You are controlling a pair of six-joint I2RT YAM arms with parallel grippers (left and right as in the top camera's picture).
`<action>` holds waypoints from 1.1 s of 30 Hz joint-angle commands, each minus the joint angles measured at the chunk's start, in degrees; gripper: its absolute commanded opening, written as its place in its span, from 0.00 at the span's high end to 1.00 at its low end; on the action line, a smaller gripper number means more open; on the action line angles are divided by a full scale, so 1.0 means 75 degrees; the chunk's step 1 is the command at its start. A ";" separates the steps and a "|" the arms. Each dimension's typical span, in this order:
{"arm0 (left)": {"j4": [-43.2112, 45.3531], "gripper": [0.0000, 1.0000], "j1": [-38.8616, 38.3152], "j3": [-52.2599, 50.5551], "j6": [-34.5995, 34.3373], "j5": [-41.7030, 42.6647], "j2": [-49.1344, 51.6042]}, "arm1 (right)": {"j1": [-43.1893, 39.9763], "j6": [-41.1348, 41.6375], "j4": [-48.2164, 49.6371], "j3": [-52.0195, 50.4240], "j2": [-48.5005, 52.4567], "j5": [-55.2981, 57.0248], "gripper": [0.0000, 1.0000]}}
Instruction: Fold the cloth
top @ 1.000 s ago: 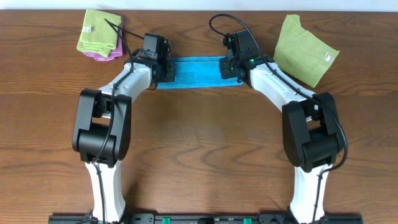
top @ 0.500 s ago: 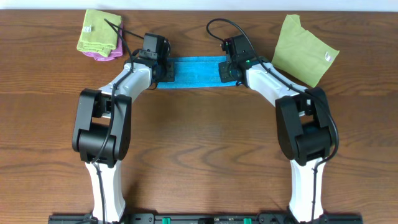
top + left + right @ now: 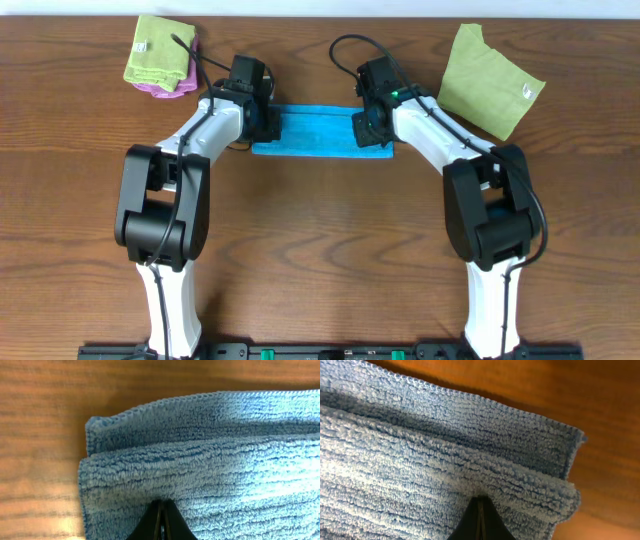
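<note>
Cloth (image 3: 320, 132) was pressed down at opposite ends by left gripper (image 3: 161, 512) and right gripper (image 3: 480, 509), both closed, presumably to lay the fold flat.

Right of the right claw (image 3: 368, 122) lies a rumpled lime-green cloth (image 3: 490, 80); left of the left claw (image 3: 265, 118), stacked green-and-purple cloths (image 3: 160, 65); behind both, bare wooden table (image 3: 320, 230).
</note>
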 commanded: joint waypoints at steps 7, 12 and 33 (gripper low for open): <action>-0.0994 0.94 -0.0705 -0.0236 -0.0029 -0.0160 -0.0128 | 0.0364 0.0283 -0.0813 -0.0414 -0.0105 -0.0052 0.99; -0.1052 0.94 -0.0799 -0.0236 -0.0055 -0.0705 -0.0254 | 0.0230 0.0286 -0.1087 -0.0414 -0.0189 -0.0055 0.99; -0.1355 0.94 -0.0676 -0.0236 -0.1172 -0.1107 -0.0274 | -0.1233 0.0012 -0.2398 -0.0414 -0.3110 -0.0554 0.98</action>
